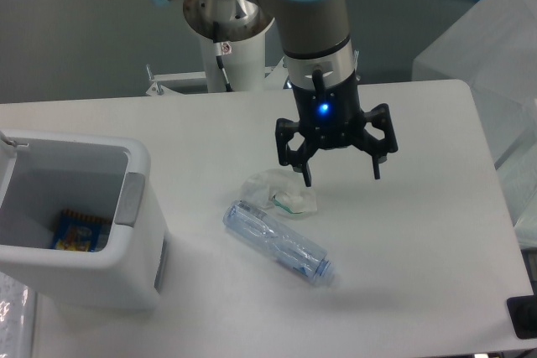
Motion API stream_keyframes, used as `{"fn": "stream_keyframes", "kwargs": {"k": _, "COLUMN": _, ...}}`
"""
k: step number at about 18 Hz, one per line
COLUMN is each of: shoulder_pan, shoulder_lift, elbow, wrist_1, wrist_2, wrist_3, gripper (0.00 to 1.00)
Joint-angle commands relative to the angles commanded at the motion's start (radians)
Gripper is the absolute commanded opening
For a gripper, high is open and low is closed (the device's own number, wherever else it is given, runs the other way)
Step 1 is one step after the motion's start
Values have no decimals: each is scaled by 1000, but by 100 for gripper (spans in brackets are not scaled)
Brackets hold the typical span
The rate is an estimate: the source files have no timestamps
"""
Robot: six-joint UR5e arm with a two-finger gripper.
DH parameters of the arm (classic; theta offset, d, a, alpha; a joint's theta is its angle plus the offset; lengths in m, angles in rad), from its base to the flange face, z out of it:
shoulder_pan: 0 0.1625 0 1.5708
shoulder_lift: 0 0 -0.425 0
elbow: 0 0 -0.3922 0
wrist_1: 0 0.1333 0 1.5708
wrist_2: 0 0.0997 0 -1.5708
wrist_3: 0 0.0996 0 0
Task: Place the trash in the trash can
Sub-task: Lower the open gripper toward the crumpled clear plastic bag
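The gripper [339, 175] hangs open over the table; the wrapper [281, 192] looks feather-light and crushable, the bottle [277, 242] slick, best pinched mid-body.

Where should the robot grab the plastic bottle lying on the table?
Probably around its middle, coming straight down from above. The plastic bottle lies flat and slanted, so the open gripper should turn its fingers across the narrow width, clear of the wrapper.
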Motion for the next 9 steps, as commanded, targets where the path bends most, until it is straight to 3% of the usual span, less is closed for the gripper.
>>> {"fn": "stream_keyframes", "kwargs": {"k": 9, "shoulder_pan": -2, "shoulder_lift": -47, "elbow": -2, "wrist_1": 23, "wrist_2": -6, "wrist_3": -3, "gripper": 100}}
